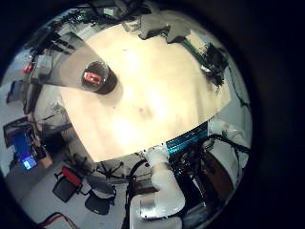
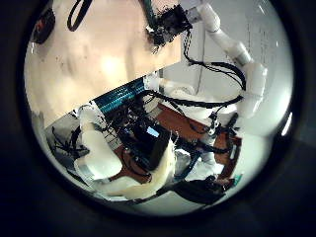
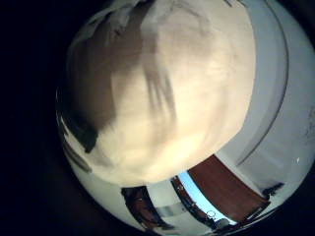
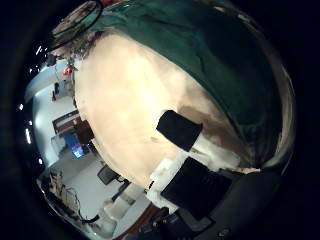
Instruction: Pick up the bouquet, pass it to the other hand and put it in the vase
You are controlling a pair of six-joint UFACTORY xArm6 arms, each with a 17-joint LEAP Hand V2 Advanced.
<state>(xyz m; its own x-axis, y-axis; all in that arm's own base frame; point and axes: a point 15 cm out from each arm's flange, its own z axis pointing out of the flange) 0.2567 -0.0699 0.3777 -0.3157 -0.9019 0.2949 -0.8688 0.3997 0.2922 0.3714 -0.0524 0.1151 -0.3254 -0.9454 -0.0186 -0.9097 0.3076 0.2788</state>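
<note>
In the left little finger side palm view a dark upright vase (image 1: 98, 76) stands on the pale table top (image 1: 152, 105), with something small and bright at its mouth. I can make out only the wrapping of the bouquet. The other hand (image 1: 152, 23) is at the table's right edge, away from the vase. It also shows in the left thumb side palm view (image 2: 173, 22), too small to read its fingers. The right thumb side palm view shows that hand's own dark finger parts (image 4: 182, 130) close above the table (image 4: 130, 100). The left hand's grey fingers show at the top of the left little finger side palm view.
The bouquet's large dark creased wrapping is held up close to the palm above the table in the right thumb side palm view. The right little finger side palm view shows the bare table (image 3: 167, 88) with finger-like shadows. Chairs and clutter (image 1: 76, 186) stand beyond the table's edge.
</note>
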